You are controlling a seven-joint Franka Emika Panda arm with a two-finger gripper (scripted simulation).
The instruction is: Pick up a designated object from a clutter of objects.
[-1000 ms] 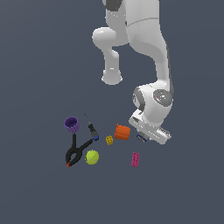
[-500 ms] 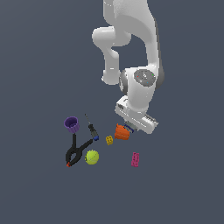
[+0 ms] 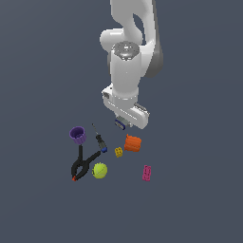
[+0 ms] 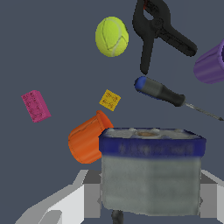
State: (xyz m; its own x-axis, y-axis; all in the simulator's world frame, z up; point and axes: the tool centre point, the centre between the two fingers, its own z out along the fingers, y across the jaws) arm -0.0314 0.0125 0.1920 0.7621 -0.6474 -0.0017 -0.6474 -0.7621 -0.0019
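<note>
The designated object (image 4: 151, 170), a stubby grey-silver piece with a dark blue band, fills the wrist view between the white fingers (image 4: 81, 194). My gripper (image 3: 121, 124) is shut on it. In the exterior view the designated object (image 3: 119, 123) shows as a small blue-grey bit under the hand, held above the floor just behind the orange ribbed cup (image 3: 133, 143). The clutter of objects lies below it: yellow brick (image 3: 118, 152), screwdriver (image 3: 99, 140), yellow-green ball (image 3: 99, 170), black spring clamp (image 3: 84, 163), purple cup (image 3: 78, 135) and pink brick (image 3: 146, 172).
The wrist view shows the orange ribbed cup (image 4: 87, 140) partly behind the held piece, then the yellow brick (image 4: 110, 100), screwdriver (image 4: 164, 93), ball (image 4: 112, 36), clamp (image 4: 159, 30), cup (image 4: 212, 63) and pink brick (image 4: 35, 106). All lie on a plain dark grey floor (image 3: 199, 204).
The arm has swung toward the exterior view's left, carrying the hand from beside the orange cup to a spot behind it, and the wrist has turned.
</note>
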